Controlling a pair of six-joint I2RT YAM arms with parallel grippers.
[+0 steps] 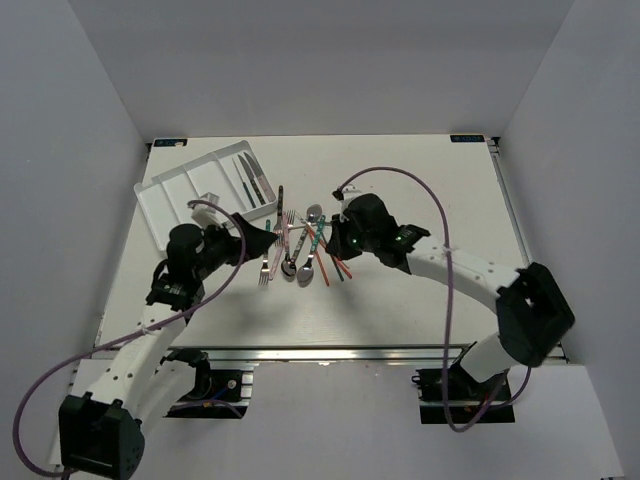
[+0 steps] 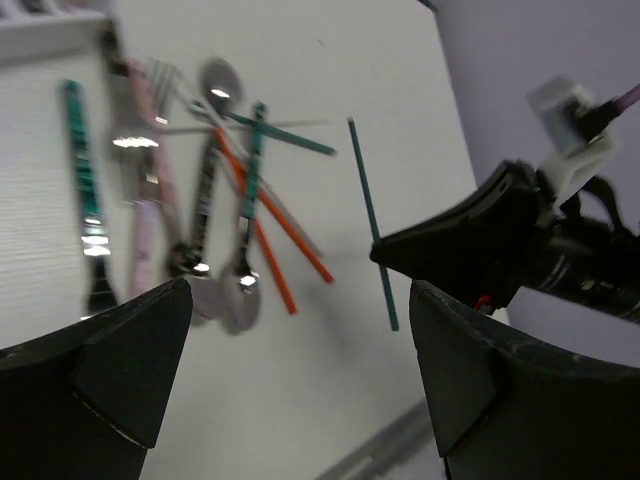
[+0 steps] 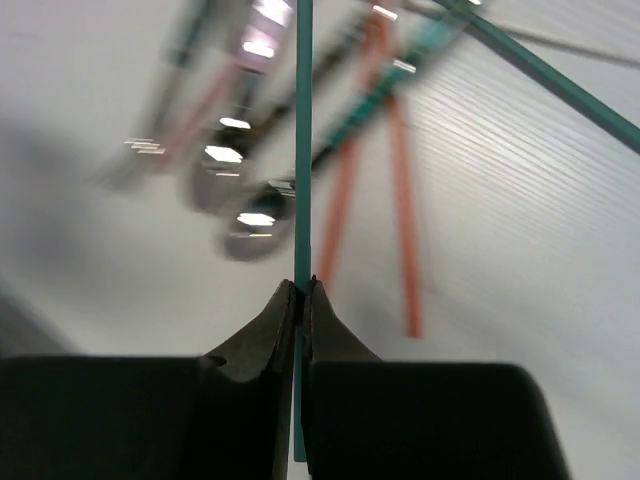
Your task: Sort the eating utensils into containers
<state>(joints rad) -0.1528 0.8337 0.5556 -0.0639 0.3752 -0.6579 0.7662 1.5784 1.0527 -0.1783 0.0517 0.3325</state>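
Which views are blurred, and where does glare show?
Right wrist: the utensil pile is smeared, only the pinched teal chopstick and fingers sharp; left wrist: mild blur, glints on spoons; top external: crisp, soft arm shadows on the table.

A: Where does the top camera sit?
B: High up, looking down on the whole worktop (image 1: 420, 180)
A: And the wrist ones?
B: Low and close, both facing the same utensil pile (image 2: 205, 200)
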